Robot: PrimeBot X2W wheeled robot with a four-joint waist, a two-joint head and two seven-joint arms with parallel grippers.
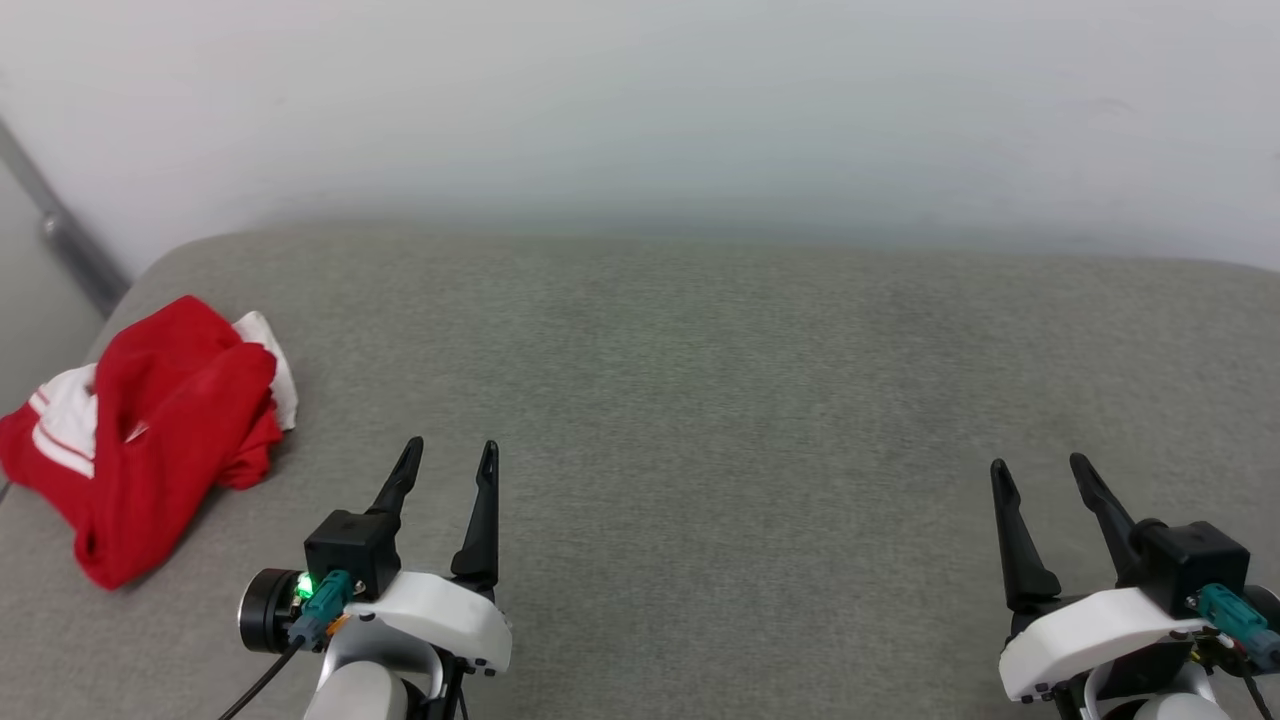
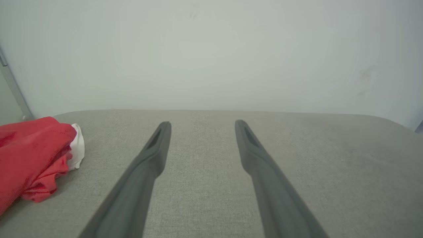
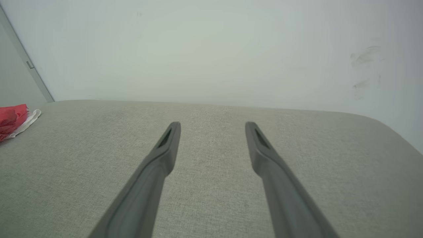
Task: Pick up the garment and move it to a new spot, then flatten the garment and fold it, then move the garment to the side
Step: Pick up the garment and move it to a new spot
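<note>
At the left edge of a grey fabric surface [image 1: 700,450], the garment [image 1: 150,440] lies crumpled, red with white striped patches. Near it on the right, the left gripper [image 1: 452,445] hovers, jaws spread and empty. Well apart at the far right, the right gripper [image 1: 1038,462] is likewise spread and empty.

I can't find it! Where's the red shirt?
The garment lies crumpled at the head view's left, on the grey cushion's left end, left of the left gripper.

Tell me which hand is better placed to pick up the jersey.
Left. The left hand hangs open beside the crumpled jersey at the left end of the cushion; the right hand, also open, sits far off.
</note>
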